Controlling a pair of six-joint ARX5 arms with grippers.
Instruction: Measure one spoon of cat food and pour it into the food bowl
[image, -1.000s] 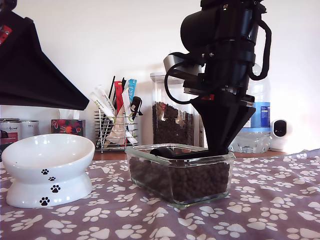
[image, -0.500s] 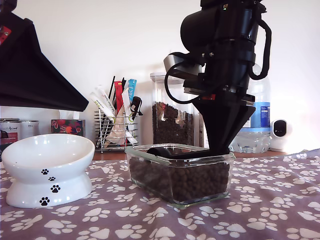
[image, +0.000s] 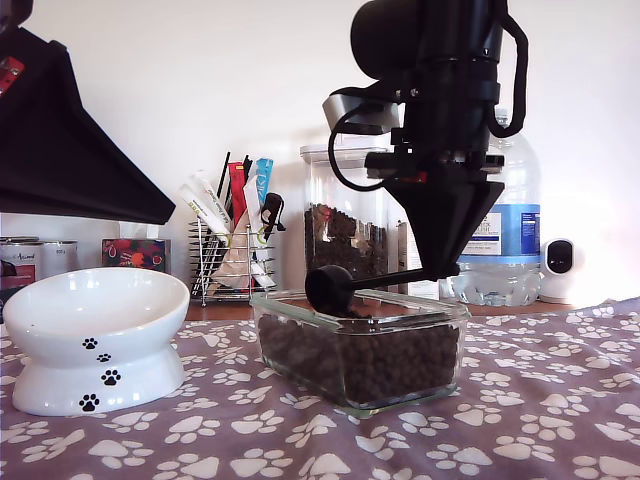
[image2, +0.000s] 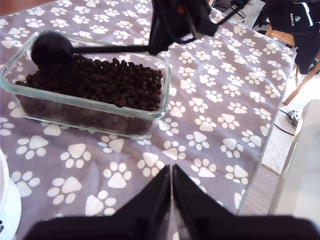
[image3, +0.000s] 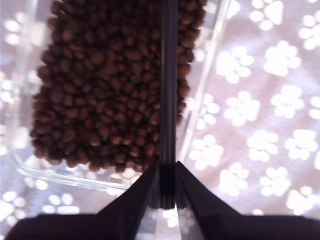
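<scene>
Above the glass dish (image: 360, 345) of cat food (image2: 100, 80), my second gripper (image: 437, 268) has its jaws clamped on the handle of the spoon (image: 330, 288), whose cup hangs just over the kibble. The scooping seems done, but the bowl (image: 95, 335) at the exterior view's left shows no food, so carrying and pouring are left. I cannot see inside the spoon to tell if it is full; my first gripper (image2: 171, 185) waits over the cloth (image2: 215, 115) with jaws together.

Looks like a home, a pet-feeding corner: paw-print cloth (image: 540, 410) over the counter, lidded kibble canister (image: 340, 225) and water bottle (image: 505, 235) behind my second gripper (image: 436, 272), wire rack (image: 232, 258) of sachets, tins (image: 40, 258), small camera (image: 560, 270) against a plain wall.
</scene>
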